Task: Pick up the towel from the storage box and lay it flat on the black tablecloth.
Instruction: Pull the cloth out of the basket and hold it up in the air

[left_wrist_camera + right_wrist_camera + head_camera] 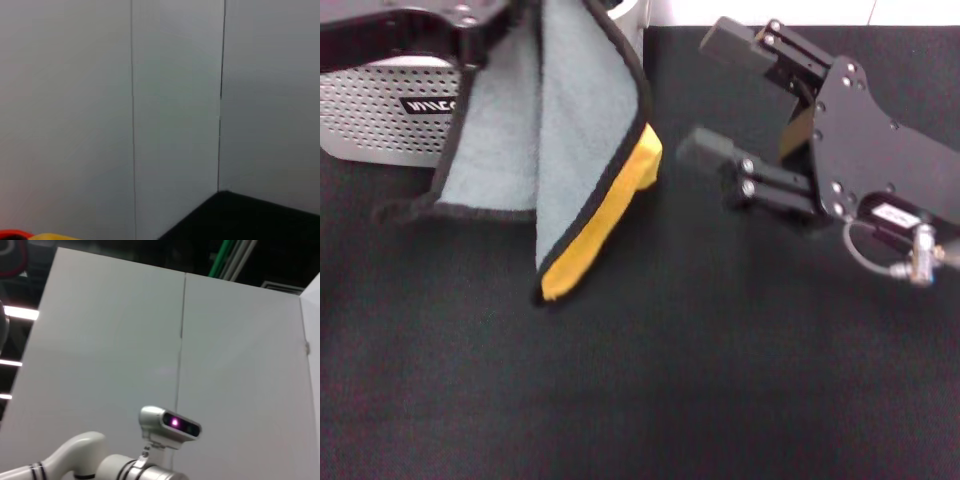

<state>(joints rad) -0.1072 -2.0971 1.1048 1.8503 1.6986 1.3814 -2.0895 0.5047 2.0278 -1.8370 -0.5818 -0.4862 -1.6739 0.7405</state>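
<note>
The grey-green towel (545, 130) hangs in folds from my left gripper (478, 38) at the top left of the head view, with its black edging and yellow reverse showing low on its right side. Its lowest corners reach down onto the black tablecloth (650, 390). The left gripper is shut on the towel's upper part, and its fingertips are outside the head view. Behind the towel stands the pale perforated storage box (375, 115). My right gripper (716, 98) hovers open to the right of the towel, a little apart from it, fingers pointing at it.
White walls close off the back; a strip of the black tablecloth (250, 220) shows at their foot in the left wrist view. The right wrist view looks up at a white panel and the camera on my left wrist.
</note>
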